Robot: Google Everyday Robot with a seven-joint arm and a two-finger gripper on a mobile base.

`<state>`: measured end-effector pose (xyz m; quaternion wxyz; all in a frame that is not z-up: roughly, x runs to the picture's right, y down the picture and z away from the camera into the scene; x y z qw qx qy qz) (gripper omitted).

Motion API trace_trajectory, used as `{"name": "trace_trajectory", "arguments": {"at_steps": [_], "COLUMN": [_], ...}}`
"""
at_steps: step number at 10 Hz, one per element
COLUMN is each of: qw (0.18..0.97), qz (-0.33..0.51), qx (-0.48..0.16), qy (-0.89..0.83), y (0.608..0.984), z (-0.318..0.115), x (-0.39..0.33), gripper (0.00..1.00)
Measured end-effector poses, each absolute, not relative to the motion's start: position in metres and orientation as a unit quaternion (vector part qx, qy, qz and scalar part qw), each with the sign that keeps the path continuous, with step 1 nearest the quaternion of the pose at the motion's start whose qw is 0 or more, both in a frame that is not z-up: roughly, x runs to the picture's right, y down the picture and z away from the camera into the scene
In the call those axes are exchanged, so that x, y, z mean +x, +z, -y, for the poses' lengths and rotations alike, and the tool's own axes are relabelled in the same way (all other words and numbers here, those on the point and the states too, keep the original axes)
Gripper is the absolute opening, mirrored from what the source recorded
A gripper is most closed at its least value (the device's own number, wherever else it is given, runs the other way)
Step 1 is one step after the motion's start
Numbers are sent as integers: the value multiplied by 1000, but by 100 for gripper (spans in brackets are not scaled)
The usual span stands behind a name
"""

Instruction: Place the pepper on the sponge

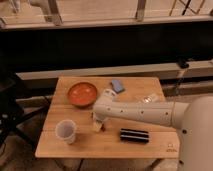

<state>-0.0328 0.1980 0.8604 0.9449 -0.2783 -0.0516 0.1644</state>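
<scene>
The sponge (118,85) is a small light blue pad lying flat near the table's far edge, right of the orange bowl (82,94). My white arm (145,111) reaches in from the right across the middle of the table. Its wrist bends down, so my gripper (97,123) points at the tabletop just in front of the bowl, well short of the sponge. The pepper is a small reddish spot; I can make it out right at the gripper's tip.
A white cup (66,131) stands at the front left of the wooden table (150,147). A black oblong object (134,135) lies at the front, right of the gripper. A clear plastic item (149,98) sits at the right behind the arm.
</scene>
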Motion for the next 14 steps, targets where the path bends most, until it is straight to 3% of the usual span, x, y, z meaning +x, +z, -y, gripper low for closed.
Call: {"name": "trace_trajectory", "arguments": {"at_steps": [3,4,14], "qw": [944,943,950], "qz": [57,62,52], "qx": [-283,-285,-278], "qy": [161,160,132], "y": [861,860,837], "z": [-199,-198,-173], "x": [-33,-34,-46], "gripper": [6,1,0]}}
